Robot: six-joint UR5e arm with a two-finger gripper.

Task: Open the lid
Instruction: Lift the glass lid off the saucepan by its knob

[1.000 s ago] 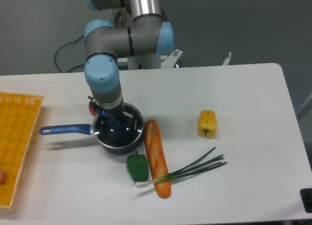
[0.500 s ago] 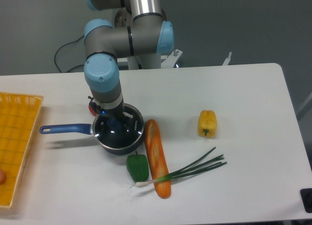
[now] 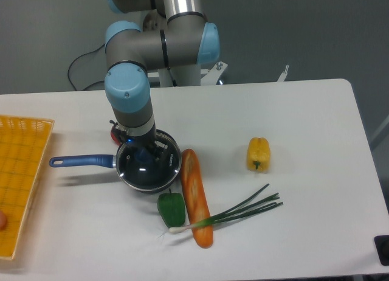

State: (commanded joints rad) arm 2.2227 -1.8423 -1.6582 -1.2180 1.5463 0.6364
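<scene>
Although the shift is slight, the lid (image 3: 148, 167) now looks larger and sits a touch higher than it did half a second ago, and its metal rim reads brighter and more separate from the dark blue saucepan (image 3: 130, 180) beneath; the wrist above it has also risen a little. That suggests the lift has begun and the lid is just parting from the pan, though no clear gap shows from this angle. The gripper (image 3: 144, 152) reaches down onto the lid's centre, where the blue knob would be, and seems clenched on it, but the arm hides the fingertips, so whether the jaws are truly closed cannot be told. The lid remains directly over the pan, whose handle points to nine o'clock. A baguette (image 3: 196, 196) lies just beside the pan at three to four o'clock and a green pepper (image 3: 172, 208) at five o'clock, so any sideways carry likely needs height first. The lid is not yet off.
</scene>
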